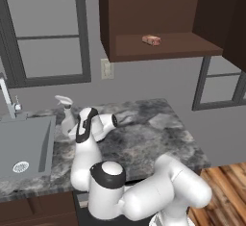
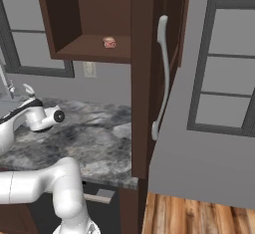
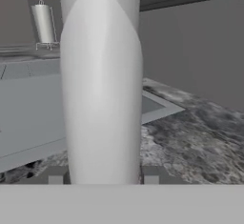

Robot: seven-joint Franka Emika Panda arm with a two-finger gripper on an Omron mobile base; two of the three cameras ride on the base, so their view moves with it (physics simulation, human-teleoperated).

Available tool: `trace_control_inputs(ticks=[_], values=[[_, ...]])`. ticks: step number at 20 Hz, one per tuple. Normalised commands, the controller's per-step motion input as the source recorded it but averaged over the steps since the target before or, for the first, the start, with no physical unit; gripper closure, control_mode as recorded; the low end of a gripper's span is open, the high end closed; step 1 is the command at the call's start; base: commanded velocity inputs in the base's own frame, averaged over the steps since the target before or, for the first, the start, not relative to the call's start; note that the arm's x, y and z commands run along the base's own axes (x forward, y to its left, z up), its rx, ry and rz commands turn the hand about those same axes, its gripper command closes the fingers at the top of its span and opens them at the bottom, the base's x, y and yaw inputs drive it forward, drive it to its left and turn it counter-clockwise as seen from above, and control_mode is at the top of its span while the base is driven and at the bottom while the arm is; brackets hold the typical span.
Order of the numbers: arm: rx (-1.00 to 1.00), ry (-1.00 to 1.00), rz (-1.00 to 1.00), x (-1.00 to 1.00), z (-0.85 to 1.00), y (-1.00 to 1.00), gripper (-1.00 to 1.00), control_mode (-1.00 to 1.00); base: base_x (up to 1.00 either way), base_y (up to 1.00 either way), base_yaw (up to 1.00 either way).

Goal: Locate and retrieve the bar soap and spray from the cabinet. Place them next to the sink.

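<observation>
The tool is clamped on the spray, whose pale rounded body stands upright between the two grey finger tips and takes up the middle of the hand view. In the left base view the spray shows its white trigger head above the arm's wrist, at the far left part of the marbled surface, just right of the sink. Whether its base touches the surface or hangs just above it cannot be told. In the right base view the spray's head peeps out behind the wrist at the left edge.

The sink is a grey basin with a round perforated drain at its near side and a thin silver faucet at its far left.

The bar soap lies flat on the shelf bottom of the cabinet, high above the surface and well apart from the tool. From the right side the bar soap sits near the front edge of that shelf, left of the open cabinet door with its pale handle
</observation>
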Motion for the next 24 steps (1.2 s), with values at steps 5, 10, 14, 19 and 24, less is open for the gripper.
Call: trace_control_inputs(ticks=[5,10,14,19,24], values=[[0.01,0.00,0.00,0.00,-0.24,0.06,-1.00,-1.00,0.00,0.00,0.00],[0.01,0.00,0.00,0.00,-0.13,0.04,-1.00,-1.00,0.00,0.00,0.00],[0.00,0.00,0.00,0.00,0.00,0.00,-1.00,-1.00,0.00,0.00,0.00],[0.00,0.00,0.00,0.00,0.00,0.00,-1.00,-1.00,0.00,0.00,0.00],[0.00,0.00,0.00,0.00,0.00,0.00,-1.00,-1.00,0.00,0.00,0.00]])
